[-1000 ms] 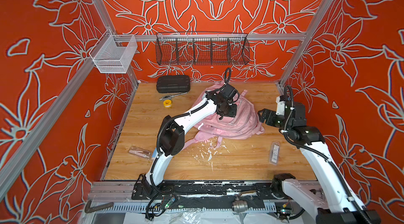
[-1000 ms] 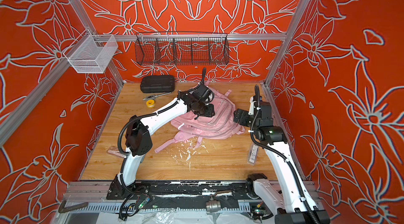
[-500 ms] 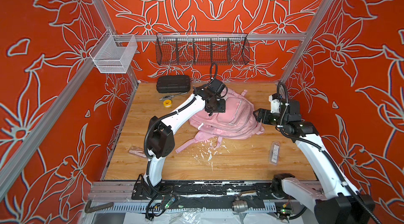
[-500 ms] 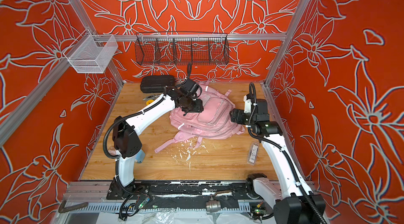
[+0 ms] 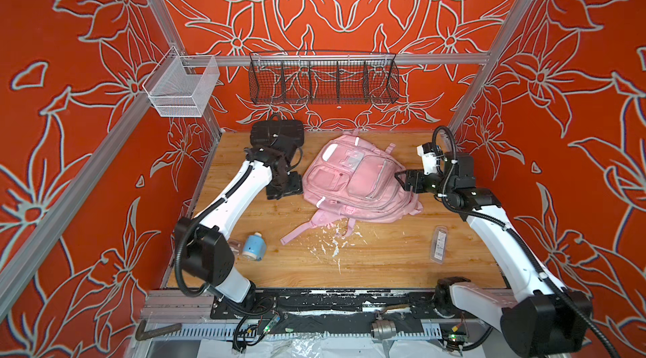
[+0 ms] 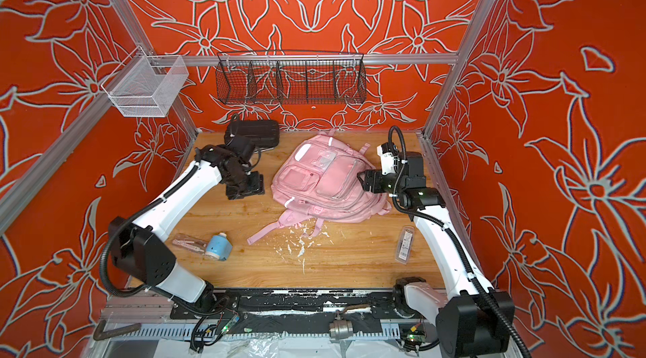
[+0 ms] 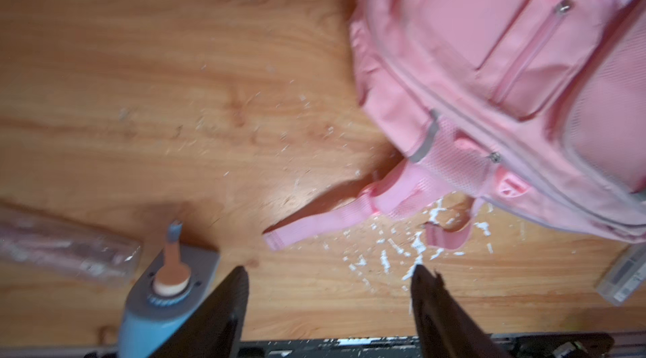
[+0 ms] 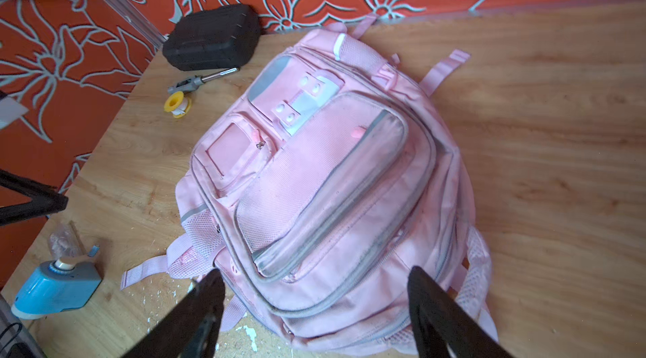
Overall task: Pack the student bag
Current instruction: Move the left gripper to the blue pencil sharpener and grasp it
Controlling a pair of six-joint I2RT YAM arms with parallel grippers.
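Observation:
The student bag is a pale-pink backpack lying front up on the wooden table, straps trailing toward the front edge. My left gripper hangs just left of the bag, apart from it. In the left wrist view its jaws stand open over bare wood, with the bag off to one side. My right gripper is at the bag's right edge. In the right wrist view it is open above the bag's zipped side, with nothing held.
A black case sits at the back left, with a yellow spool and a metal tool beside it. A blue dispenser and a clear packet lie front left. Another packet lies front right. White flakes litter the wood.
My left gripper has let go of the bag, opened and drawn back to the left. The bag lies as it did before. My right gripper has edged closer to the bag.

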